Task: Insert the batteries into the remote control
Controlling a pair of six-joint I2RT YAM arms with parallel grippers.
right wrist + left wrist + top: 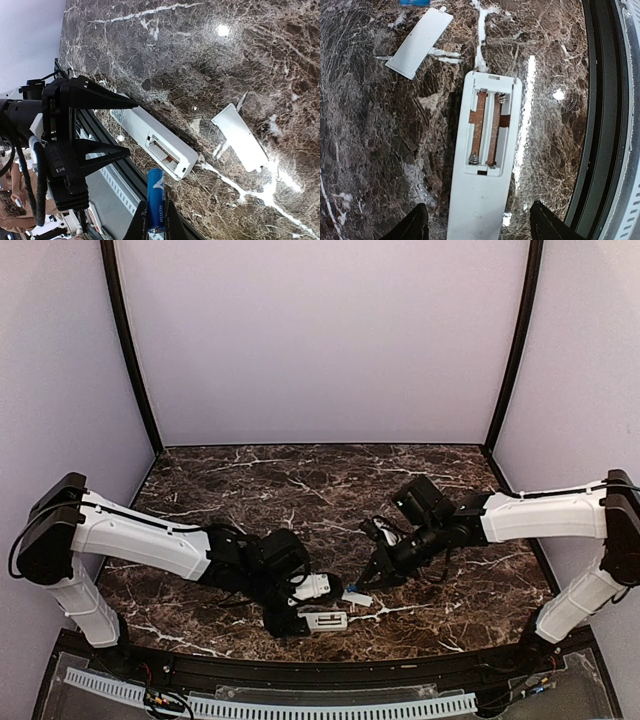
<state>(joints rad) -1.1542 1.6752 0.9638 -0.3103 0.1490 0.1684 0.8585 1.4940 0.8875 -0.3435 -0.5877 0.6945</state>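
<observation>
The white remote control (481, 200) lies back up near the table's front edge, its battery recess (487, 127) open and empty, with bare springs and copper strips. My left gripper (482, 227) is open, one finger on each side of the remote's near end and not touching it. My right gripper (156, 222) is shut on the blue battery (155, 192) and holds it above the table, just off the remote's (155, 142) recess end. The orange-red battery is out of view. In the top view the remote (327, 620) lies between the left gripper (303, 623) and the right gripper (372, 578).
The loose white battery cover (420, 42) lies flat on the marble beside the remote's far end; it also shows in the right wrist view (239, 136). The black raised table rim (600, 125) runs close along the remote's right side.
</observation>
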